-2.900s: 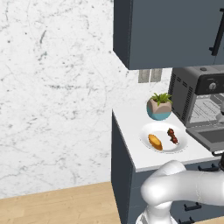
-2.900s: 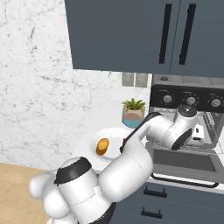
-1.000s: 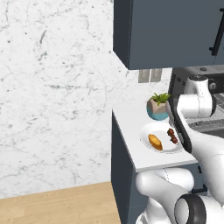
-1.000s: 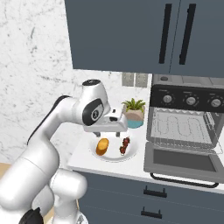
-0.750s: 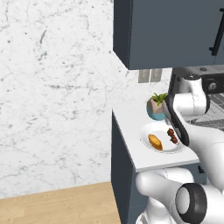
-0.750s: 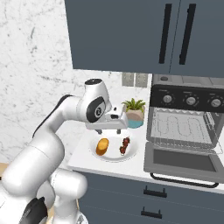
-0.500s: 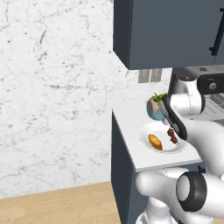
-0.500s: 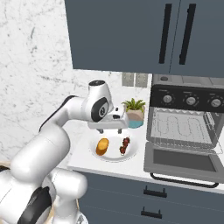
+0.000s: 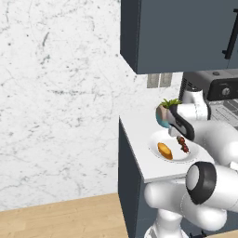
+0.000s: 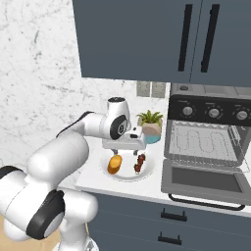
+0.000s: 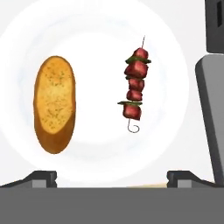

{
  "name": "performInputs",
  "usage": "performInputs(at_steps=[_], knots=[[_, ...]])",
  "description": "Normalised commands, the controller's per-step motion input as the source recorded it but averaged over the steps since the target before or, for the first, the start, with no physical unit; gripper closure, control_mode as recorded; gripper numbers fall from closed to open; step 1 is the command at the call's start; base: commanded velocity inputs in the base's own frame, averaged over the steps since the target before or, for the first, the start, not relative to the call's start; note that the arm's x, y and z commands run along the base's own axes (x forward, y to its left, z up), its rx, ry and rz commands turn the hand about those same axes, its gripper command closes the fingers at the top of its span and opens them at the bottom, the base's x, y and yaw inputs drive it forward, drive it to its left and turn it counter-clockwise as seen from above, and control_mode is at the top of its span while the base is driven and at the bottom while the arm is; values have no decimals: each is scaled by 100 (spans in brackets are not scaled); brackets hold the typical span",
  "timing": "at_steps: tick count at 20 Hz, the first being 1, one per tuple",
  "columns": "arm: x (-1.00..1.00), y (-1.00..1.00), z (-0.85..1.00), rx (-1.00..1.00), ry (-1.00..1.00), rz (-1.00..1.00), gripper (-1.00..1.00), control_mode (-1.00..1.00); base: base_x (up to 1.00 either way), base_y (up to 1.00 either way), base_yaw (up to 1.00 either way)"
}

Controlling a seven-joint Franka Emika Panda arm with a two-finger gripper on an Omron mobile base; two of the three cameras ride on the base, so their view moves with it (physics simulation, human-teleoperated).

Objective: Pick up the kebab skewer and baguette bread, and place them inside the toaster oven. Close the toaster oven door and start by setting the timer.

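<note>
In the left base view, the white arm bends over the white table (image 9: 139, 153), and its tool (image 9: 173, 132) hangs just above the white plate (image 9: 158, 155). On the plate lie the baguette bread (image 9: 164, 150) and the kebab skewer (image 9: 183, 144), side by side and not touching. The arm hides part of the little plant pot (image 9: 162, 117) behind the plate and much of the toaster oven (image 9: 218, 88). The right base view shows most of the toaster oven (image 10: 208, 113), to the right of the plate (image 10: 147, 172). The toaster oven door (image 10: 206, 182) hangs open and flat, and the wire rack (image 10: 206, 143) sits inside. The tool (image 10: 124, 151) is over the plate, with the bread (image 10: 114, 164) and the skewer (image 10: 139, 163) under it. The plant (image 10: 150, 125) stands between the arm and the oven. Dark cabinets (image 10: 142, 39) hang above. The hand view looks straight down. The tool (image 11: 112, 177) is spread wide and holds nothing. The bread (image 11: 54, 103) lies on the left of the plate (image 11: 96, 39), and the skewer (image 11: 134, 91) lies on the right. A grey edge of the oven door (image 11: 212, 109) shows at the right.
</note>
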Motion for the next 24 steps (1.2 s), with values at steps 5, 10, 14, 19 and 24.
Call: performInputs(at_steps=[5, 10, 14, 19, 24], knots=[[12, -12, -30, 0, 4, 0, -100, -100, 0, 0, 0], [7, -12, -27, 0, 1, 0, -100, -100, 0, 0, 0], [0, 20, -11, 0, 6, 0, -100, -100, 0, 0, 0], [-3, 80, 0, 0, 13, 6, -100, -100, 0, 0, 0], [1, 57, -12, 1, 6, 8, -100, -100, 0, 0, 0]])
